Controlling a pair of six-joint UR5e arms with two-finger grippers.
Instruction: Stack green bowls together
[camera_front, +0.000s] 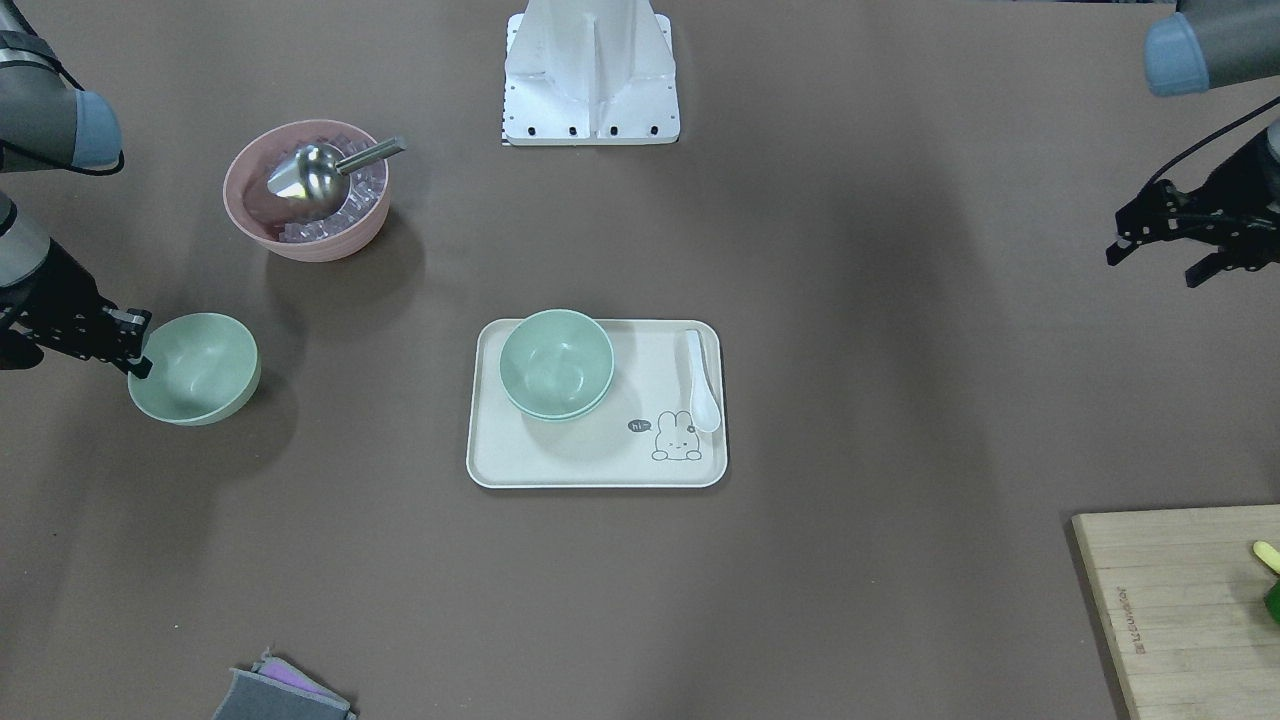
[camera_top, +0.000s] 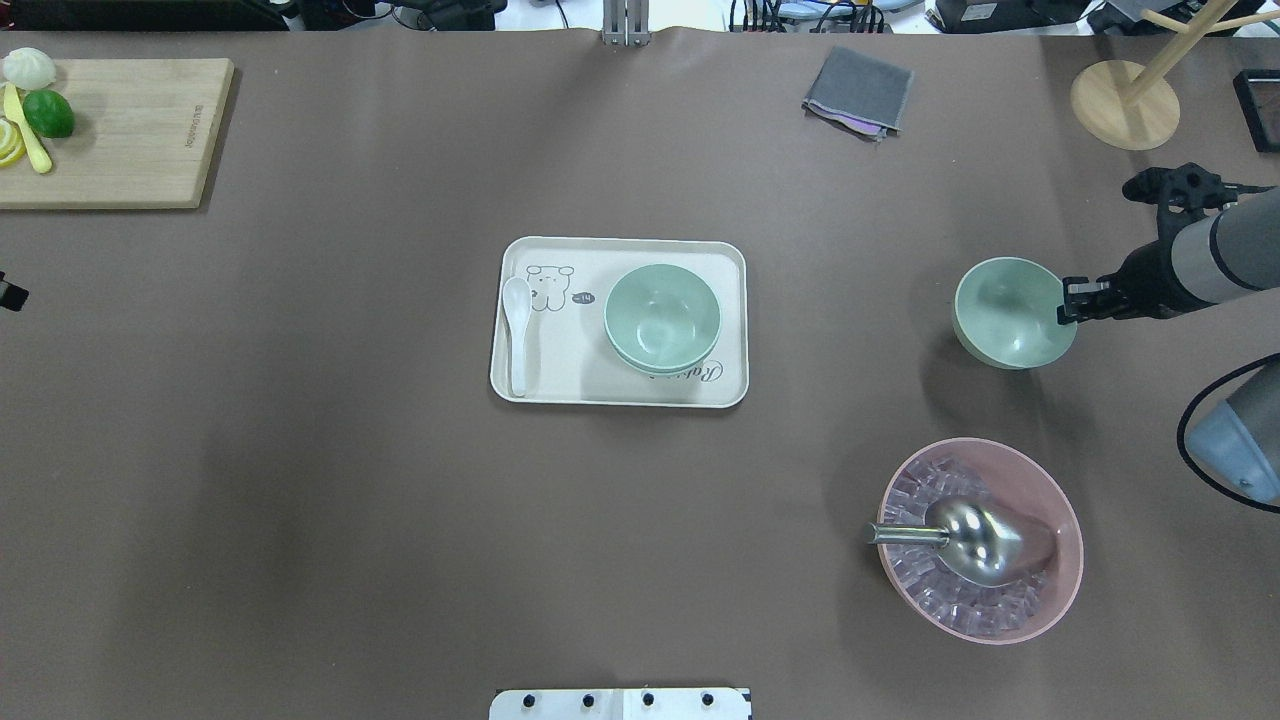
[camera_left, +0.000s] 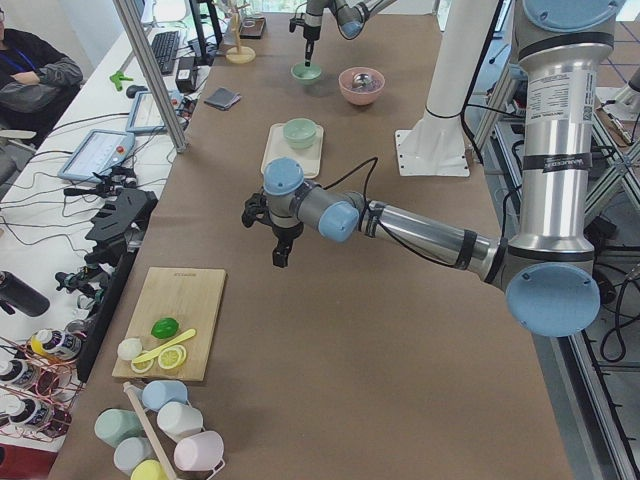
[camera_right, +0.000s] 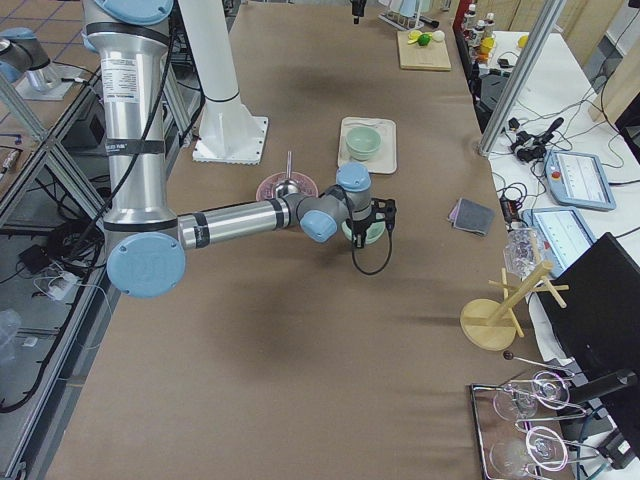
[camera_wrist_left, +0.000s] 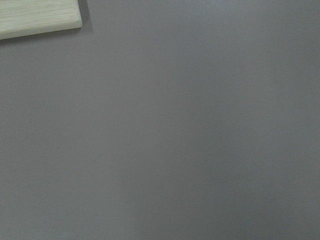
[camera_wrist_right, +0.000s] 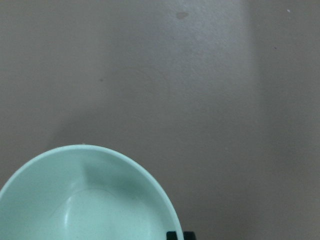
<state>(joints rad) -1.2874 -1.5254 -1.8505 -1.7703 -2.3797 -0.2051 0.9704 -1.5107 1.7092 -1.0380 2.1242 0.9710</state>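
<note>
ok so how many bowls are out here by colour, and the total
green bowls: 3, two nested on the tray, a third bowl at the right gripper
pink bowl: 1
total: 4

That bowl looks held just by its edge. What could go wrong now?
The right gripper pinches the lone green bowl only at its rim, so it might tip or slip. Carried toward the stacked green bowls on the tray, it could land off-centre or knock the white spoon.
</note>
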